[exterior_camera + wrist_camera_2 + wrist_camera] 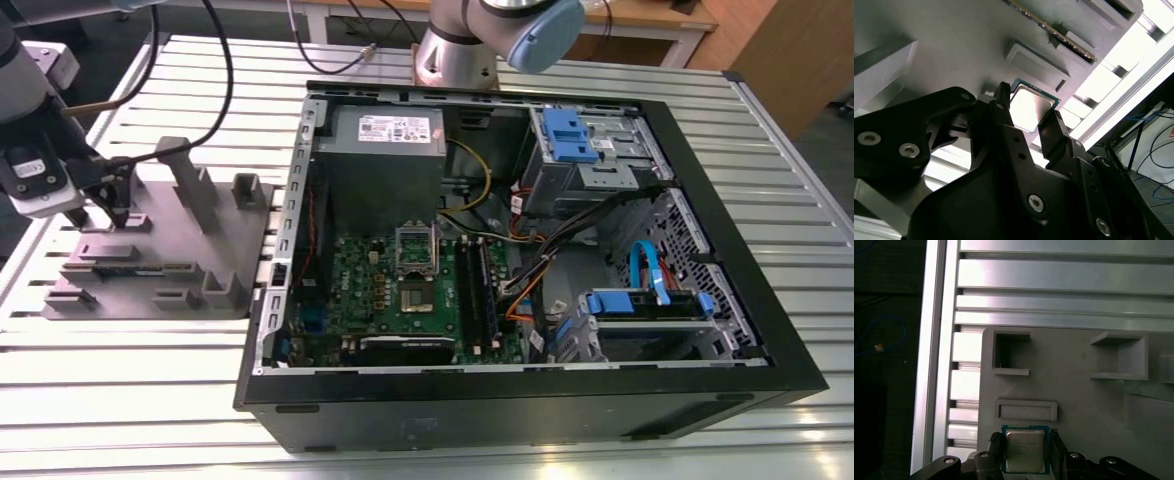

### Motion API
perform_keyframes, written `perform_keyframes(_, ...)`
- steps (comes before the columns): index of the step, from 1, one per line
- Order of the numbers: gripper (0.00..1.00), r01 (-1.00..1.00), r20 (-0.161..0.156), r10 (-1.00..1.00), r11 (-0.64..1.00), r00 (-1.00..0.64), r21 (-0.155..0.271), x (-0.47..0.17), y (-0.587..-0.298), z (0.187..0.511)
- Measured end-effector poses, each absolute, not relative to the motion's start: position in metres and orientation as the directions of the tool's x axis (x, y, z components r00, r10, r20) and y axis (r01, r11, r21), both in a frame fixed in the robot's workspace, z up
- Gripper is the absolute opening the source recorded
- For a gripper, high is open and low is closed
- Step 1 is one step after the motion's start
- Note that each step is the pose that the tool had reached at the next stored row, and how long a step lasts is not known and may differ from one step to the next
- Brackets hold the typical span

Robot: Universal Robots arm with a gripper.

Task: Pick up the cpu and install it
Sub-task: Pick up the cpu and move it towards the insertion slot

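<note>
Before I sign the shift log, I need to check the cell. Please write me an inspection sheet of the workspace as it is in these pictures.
Surface: silver slatted aluminium table.
Job's things: small square silver-topped cpu is held in the gripper just above the grey plastic fixture with upright blocks. On the exterior view's right of the fixture, an open black computer case holds a green motherboard.
Clutter: nothing seen.
Grippers: black gripper is low over the fixture, at the cpu.
Cables: black cables run toward the arm; coloured wires lie inside the case.
Surroundings: wooden desk behind the table.
</note>
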State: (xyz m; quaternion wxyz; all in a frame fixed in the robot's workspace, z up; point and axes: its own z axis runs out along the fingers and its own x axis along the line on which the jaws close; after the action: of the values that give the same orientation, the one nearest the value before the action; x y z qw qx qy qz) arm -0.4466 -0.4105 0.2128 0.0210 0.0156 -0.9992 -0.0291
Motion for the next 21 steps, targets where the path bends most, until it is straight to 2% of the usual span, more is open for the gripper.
perform_keyframes(21, 0.47, -0.030, 0.041, -0.032, 0.998, -0.999, 0.059, -0.4466, -0.4105, 0.2178)
